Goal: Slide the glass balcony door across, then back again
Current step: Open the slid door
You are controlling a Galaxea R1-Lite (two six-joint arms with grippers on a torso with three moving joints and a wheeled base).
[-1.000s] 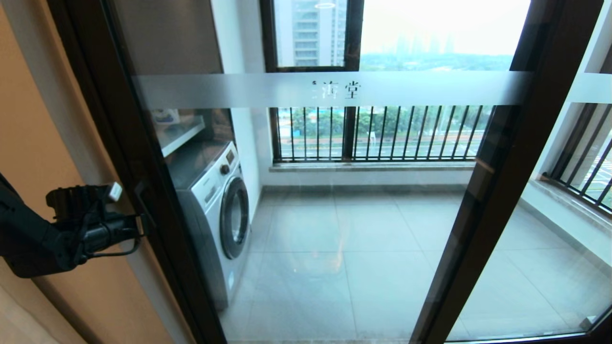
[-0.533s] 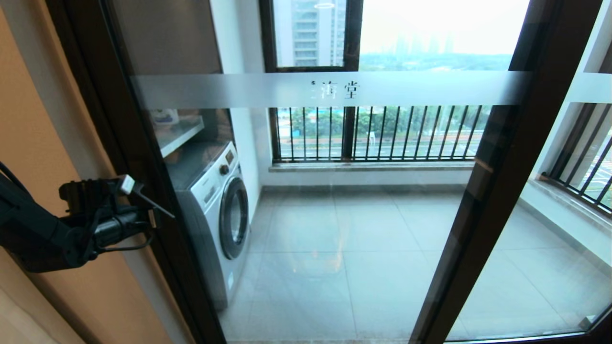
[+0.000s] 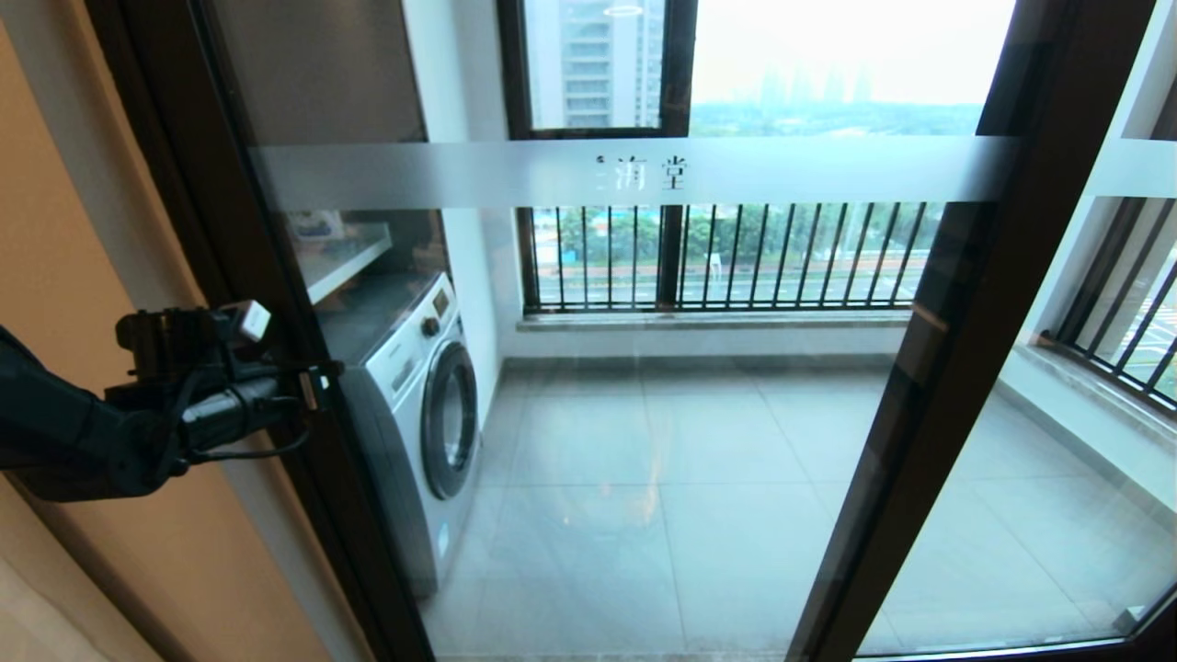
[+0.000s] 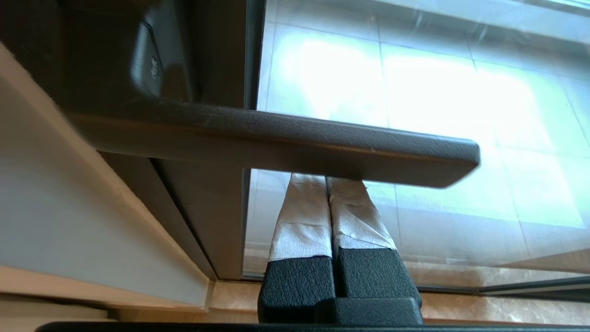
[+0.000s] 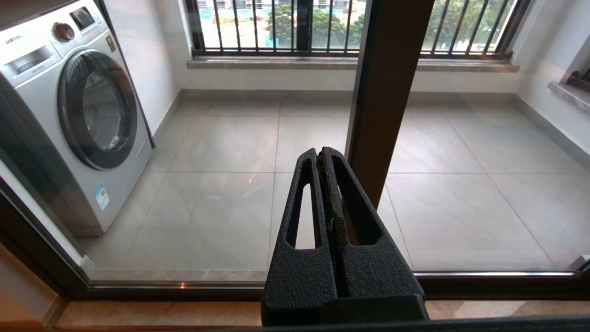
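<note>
The tall glass balcony door (image 3: pixel 644 386) in its dark brown metal frame, with a frosted band and two Chinese characters, fills the middle of the scene. The left gripper (image 4: pixel 328 180) sits at the door's left edge, its jaws pressed shut and holding nothing, tips tucked against the dark brown lever handle (image 4: pixel 276 138). To do this well, I think it should push sideways, slow and steady. The right gripper (image 5: pixel 324 159) waits with jaws closed and empty, near the glass.
</note>
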